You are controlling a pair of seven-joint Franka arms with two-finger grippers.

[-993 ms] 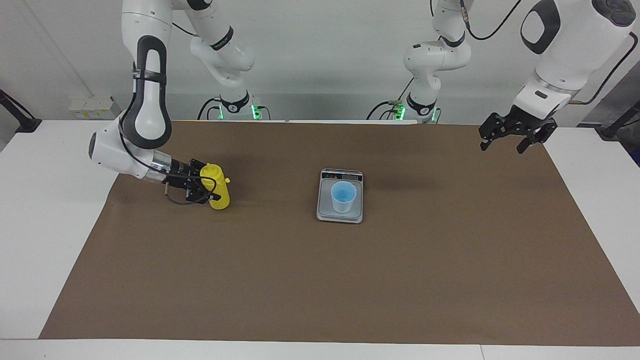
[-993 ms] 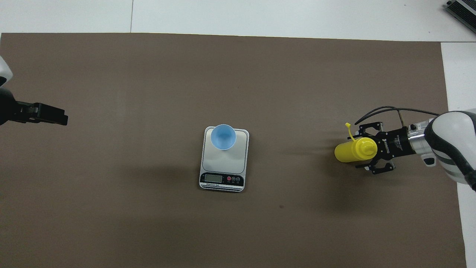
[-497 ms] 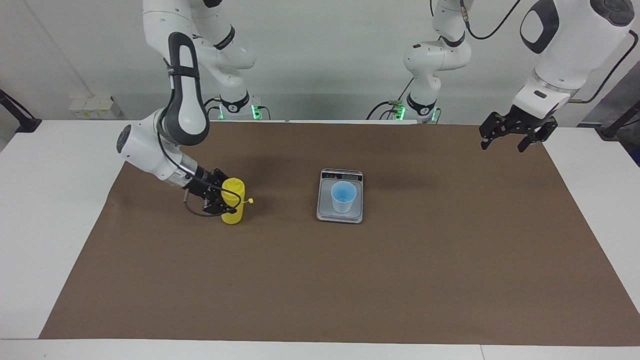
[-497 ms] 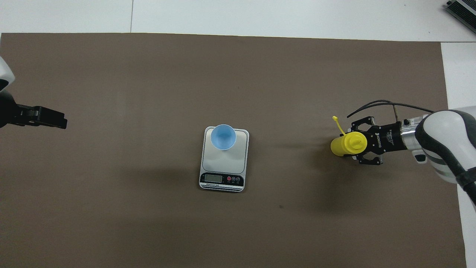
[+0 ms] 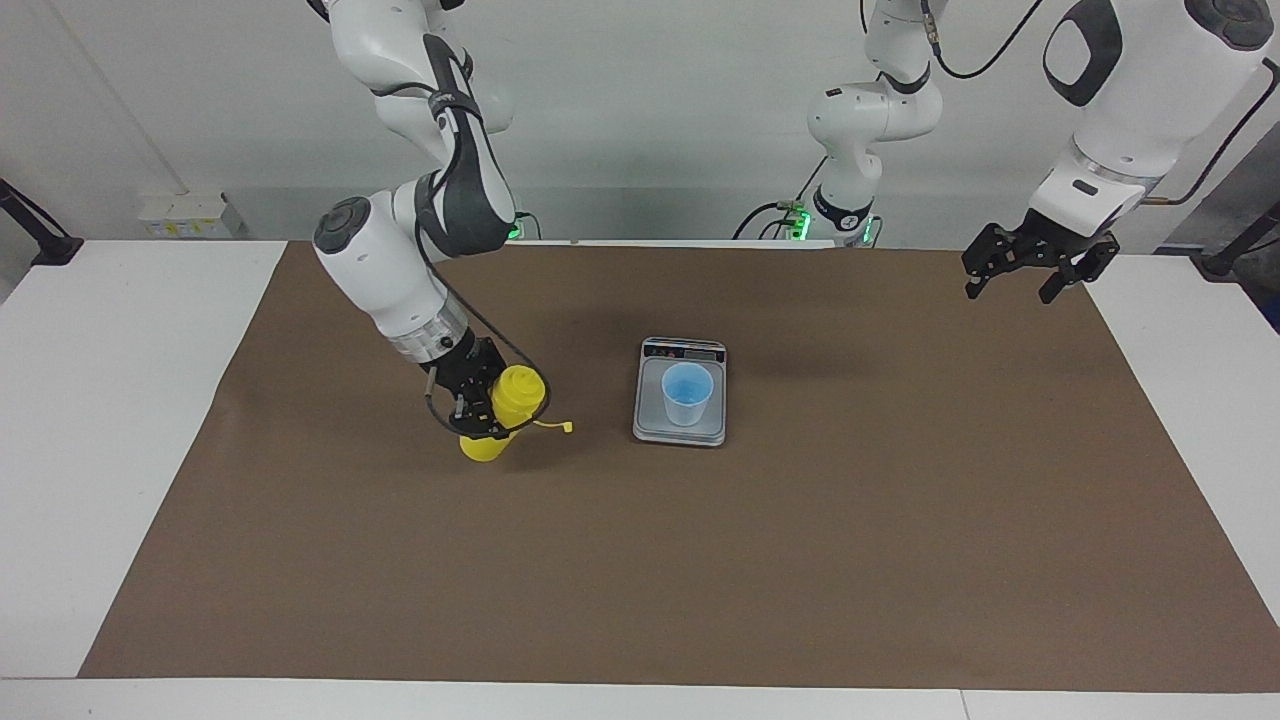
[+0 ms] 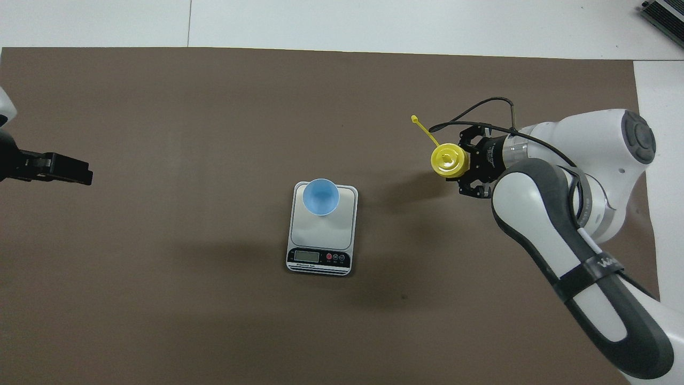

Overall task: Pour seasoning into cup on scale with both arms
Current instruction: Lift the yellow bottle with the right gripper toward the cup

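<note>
In the facing view, we see our right gripper [image 5: 493,408] clamped on the bottle [image 5: 503,414], fingers closed against its yellow body just below the domed cap. The bottle is carried over the brown mat [image 5: 800,560], toward the right arm's end of the table and well apart from the scale [image 5: 680,433]. Whether its base is just clear of the mat or touching it we cannot tell. Its tethered cap tip [image 5: 567,428] sticks out toward the scale. The cup [image 5: 687,394] stands upright on the scale's plate, with the display strip at the edge nearer to us robots. Our left gripper [image 5: 1035,275] hangs in the air over the mat's corner at the left arm's end, fingers spread wide and holding nothing; that arm waits.

In the overhead view, we look straight down on the bottle's cap [image 6: 450,160], with our right gripper [image 6: 464,163] gripping it from the side and the cap tip [image 6: 414,118] trailing away from us. The cup [image 6: 320,196] sits on the part of the scale [image 6: 347,214] farther from us. Our left gripper [image 6: 72,171] shows at the edge of the view, over the mat [image 6: 214,107].
</note>
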